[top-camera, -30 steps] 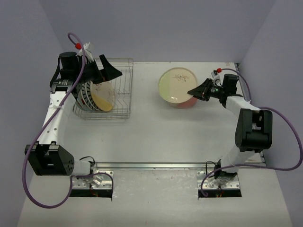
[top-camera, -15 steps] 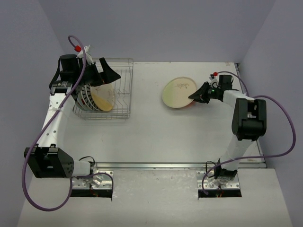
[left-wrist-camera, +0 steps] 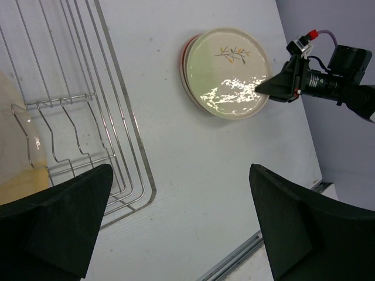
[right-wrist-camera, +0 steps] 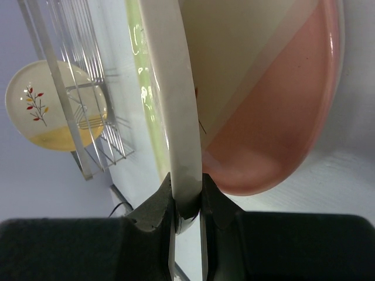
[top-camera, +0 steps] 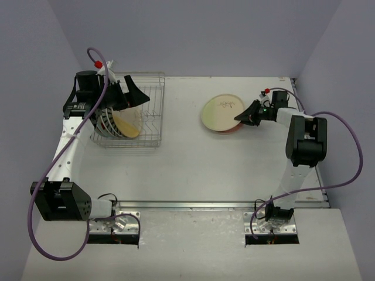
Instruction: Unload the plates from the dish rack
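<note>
On table (top-camera: 187, 164), two stacked plates (top-camera: 218, 117) (top plate (right-wrist-camera: 176, 117) gripped).

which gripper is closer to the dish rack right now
Left. The left gripper hovers over the dish rack; the right gripper is across the table, clamped on the cream sprig plate.

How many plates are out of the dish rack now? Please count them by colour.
Cream plate with sprig: 1, its rim held in the right gripper
Pink plate: 1, beneath the cream one
Total: 2
</note>
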Controlling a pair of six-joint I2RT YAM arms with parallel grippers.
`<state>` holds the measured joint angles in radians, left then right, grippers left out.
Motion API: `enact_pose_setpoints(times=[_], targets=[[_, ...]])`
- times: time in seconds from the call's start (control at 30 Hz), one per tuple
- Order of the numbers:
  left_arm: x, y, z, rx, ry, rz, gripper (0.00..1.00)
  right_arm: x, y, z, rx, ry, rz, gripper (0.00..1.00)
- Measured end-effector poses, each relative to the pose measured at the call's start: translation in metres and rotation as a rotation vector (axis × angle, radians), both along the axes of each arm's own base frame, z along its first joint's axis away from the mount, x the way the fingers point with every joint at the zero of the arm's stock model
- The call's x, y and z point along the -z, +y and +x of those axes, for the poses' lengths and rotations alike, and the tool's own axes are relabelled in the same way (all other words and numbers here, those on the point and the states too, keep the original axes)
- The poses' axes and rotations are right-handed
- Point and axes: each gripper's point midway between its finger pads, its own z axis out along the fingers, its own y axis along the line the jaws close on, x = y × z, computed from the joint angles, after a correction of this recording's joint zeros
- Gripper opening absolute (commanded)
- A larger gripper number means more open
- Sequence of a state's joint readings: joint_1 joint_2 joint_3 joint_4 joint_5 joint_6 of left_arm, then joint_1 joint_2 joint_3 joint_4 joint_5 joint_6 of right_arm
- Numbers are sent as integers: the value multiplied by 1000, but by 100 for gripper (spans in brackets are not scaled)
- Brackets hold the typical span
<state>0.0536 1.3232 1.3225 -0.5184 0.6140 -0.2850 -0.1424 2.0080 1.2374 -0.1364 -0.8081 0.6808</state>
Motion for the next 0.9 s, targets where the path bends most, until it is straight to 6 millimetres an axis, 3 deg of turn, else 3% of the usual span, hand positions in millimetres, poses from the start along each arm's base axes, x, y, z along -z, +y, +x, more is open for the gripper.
enact_pose_setpoints(times=[0.27, 0.37, 0.4, 0.5, 0.6, 0.8, 0.9], targets=[[6, 0, -1, 0, 10, 0, 100, 7, -6, 1, 8, 30, 39, 1], [7, 0, -1, 1, 10, -1, 100, 10, -10, 3, 19, 45, 48, 20], [7, 0, -1, 1, 10, -1, 100, 12, -10, 5, 19, 52, 51, 41], [9, 0, -1, 2, 11, -2, 100, 16, -12, 10, 13, 65, 58, 64], [8, 0, 0, 3, 9, -2, 100, 18, -15, 12, 12, 77, 42, 70], [8, 0, -1, 0, 7, -1, 100, 17, -25, 16, 2, 95, -91, 72], [2, 1, -3, -9, -11, 5, 100, 20, -32, 15, -1, 99, -218, 84]])
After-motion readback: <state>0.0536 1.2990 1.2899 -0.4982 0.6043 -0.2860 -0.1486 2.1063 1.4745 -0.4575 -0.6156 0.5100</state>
